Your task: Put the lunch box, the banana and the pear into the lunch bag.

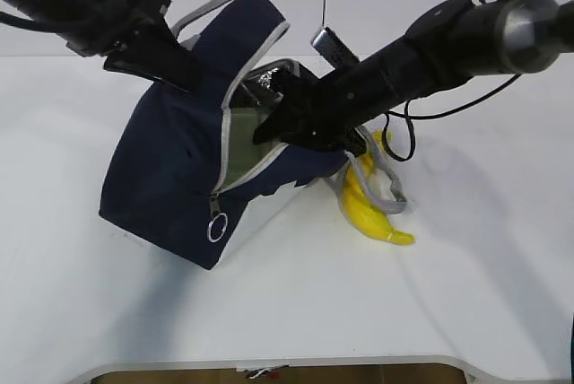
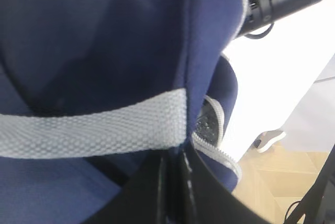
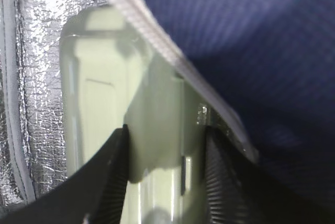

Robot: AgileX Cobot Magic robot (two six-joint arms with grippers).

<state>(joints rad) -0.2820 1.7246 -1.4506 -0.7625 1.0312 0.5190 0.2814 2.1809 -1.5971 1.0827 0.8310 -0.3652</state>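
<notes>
The navy lunch bag (image 1: pixel 170 169) sits tilted on the table with its mouth open toward the right. My left gripper (image 1: pixel 184 79) is shut on the bag's top edge beside the grey webbing handle (image 2: pixel 94 127) and holds it up; its fingers (image 2: pixel 172 182) pinch the fabric. My right gripper (image 1: pixel 269 128) reaches into the mouth, shut on the lunch box (image 3: pixel 104 77), whose sage-green lid (image 1: pixel 242 146) shows against the silver lining (image 3: pixel 36 35). The banana (image 1: pixel 368 209) lies on the table right of the bag, under the right arm. The pear is not clearly in view.
The zip ring pull (image 1: pixel 216 227) hangs at the bag's front corner. A second grey handle (image 1: pixel 392 188) lies across the banana. The white table (image 1: pixel 466 294) ends at its front edge (image 1: pixel 269 362). A black cable (image 1: pixel 408 133) loops below the right arm.
</notes>
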